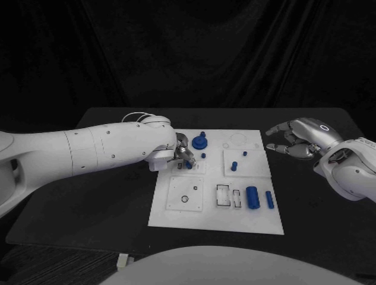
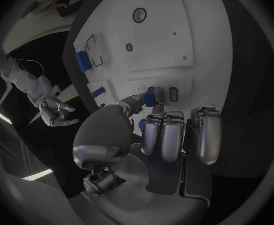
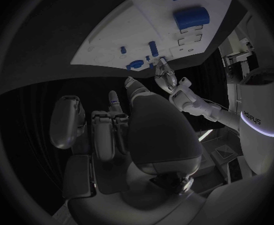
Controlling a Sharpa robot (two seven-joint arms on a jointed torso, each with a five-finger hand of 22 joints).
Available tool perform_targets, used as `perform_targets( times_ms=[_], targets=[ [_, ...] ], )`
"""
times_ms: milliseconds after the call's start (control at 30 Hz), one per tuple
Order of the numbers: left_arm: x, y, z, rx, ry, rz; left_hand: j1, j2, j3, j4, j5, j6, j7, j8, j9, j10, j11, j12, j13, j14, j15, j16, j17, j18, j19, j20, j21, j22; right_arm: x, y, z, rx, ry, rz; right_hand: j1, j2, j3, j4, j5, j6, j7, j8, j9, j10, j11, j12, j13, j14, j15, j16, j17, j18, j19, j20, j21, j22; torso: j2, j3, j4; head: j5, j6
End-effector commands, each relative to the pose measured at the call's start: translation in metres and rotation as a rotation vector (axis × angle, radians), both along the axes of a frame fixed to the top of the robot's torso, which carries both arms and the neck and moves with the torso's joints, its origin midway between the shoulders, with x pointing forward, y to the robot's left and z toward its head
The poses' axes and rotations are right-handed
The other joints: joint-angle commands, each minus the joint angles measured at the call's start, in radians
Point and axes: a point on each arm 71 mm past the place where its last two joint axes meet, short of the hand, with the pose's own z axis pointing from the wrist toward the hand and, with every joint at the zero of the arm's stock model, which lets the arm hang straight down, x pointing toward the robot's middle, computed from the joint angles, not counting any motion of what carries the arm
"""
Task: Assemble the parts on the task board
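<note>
Left hand [image 1: 181, 155] fingers [image 2: 151, 99] pinch blue part [image 2: 149, 96], mostly hidden; right hand [image 1: 297, 138] fingers loosely spread, empty.

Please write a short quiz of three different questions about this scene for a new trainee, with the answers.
1. True or false: the right hand holds a blue part.
2. Which hand is over the white board? A) left B) right C) both
3. Fill in: the left hand pinches a small ____ part.

Key: 1 false, it hovers with nothing in it beside the board; 2 A; 3 blue.
</note>
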Motion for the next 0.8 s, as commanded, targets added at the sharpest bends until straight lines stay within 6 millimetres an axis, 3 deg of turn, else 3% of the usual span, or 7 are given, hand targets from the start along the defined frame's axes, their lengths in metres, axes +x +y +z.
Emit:
perform_targets(
  times_ms=[33, 167, 300, 800],
  targets=[
    [-0.0047, -0.0023, -0.0070, -0.007, 0.021, -0.017, -0.011, 0.002, 0.007, 0.000, -0.032, 0.015, -0.021, -0.011, 0.003, 0.104, -0.007, 0.003, 0.263, 0.104, -0.009, 0.003, 0.263, -0.001, -0.008, 0.001, -0.006, 0.137, -0.0003, -0.0010, -0.0024, -0.008, 0.016, -0.017, 0.003, 0.007, 0.002, -0.005, 0.006, 0.007, -0.003, -0.006, -0.002, 0.106, 0.009, 0.003, 0.264, 0.106, 0.003, 0.003, 0.263, 0.015, -0.009, 0.002, -0.004, 0.170, 0.000, 0.0004, 0.0012, 0.003, 0.000],
    [-0.0048, -0.0007, -0.0078, 0.000, 0.028, -0.017, -0.033, -0.004, -0.016, 0.029, -0.117, 0.019, -0.021, -0.029, 0.004, 0.104, -0.005, 0.003, 0.263, 0.104, -0.008, 0.003, 0.263, 0.000, -0.012, 0.003, -0.013, 0.134, -0.0003, -0.0007, -0.0030, -0.010, 0.020, -0.017, 0.003, 0.007, 0.002, -0.005, 0.006, 0.007, -0.003, -0.006, -0.002, 0.106, 0.009, 0.003, 0.264, 0.106, 0.003, 0.003, 0.263, 0.015, -0.009, 0.002, -0.004, 0.170, 0.001, 0.0007, -0.0004, 0.003, 0.000],
    [-0.0051, 0.0009, -0.0085, 0.007, 0.035, -0.017, -0.048, -0.012, -0.046, 0.055, -0.154, 0.022, -0.018, -0.046, 0.002, 0.104, -0.003, 0.003, 0.263, 0.104, -0.006, 0.003, 0.263, 0.001, -0.015, 0.004, -0.017, 0.132, -0.0002, -0.0005, -0.0036, -0.012, 0.024, -0.018, 0.003, 0.007, 0.002, -0.005, 0.006, 0.007, -0.003, -0.006, -0.002, 0.106, 0.009, 0.003, 0.264, 0.106, 0.003, 0.003, 0.263, 0.015, -0.009, 0.002, -0.004, 0.170, 0.001, 0.0002, 0.0004, 0.000, 0.000],
    [-0.0058, 0.0052, -0.0106, 0.034, 0.060, -0.018, -0.079, -0.020, -0.113, 0.115, -0.196, 0.026, -0.012, -0.062, 0.017, 0.104, 0.003, 0.003, 0.263, 0.104, 0.000, 0.003, 0.263, 0.003, -0.022, 0.009, -0.026, 0.130, 0.0002, -0.0004, -0.0059, -0.021, 0.040, -0.021, 0.007, 0.007, 0.005, -0.010, 0.019, 0.009, -0.003, -0.009, -0.004, 0.106, 0.009, 0.003, 0.264, 0.106, 0.003, 0.003, 0.263, 0.016, -0.009, 0.002, -0.005, 0.169, 0.001, 0.0007, -0.0001, 0.007, 0.000]
  ],
)
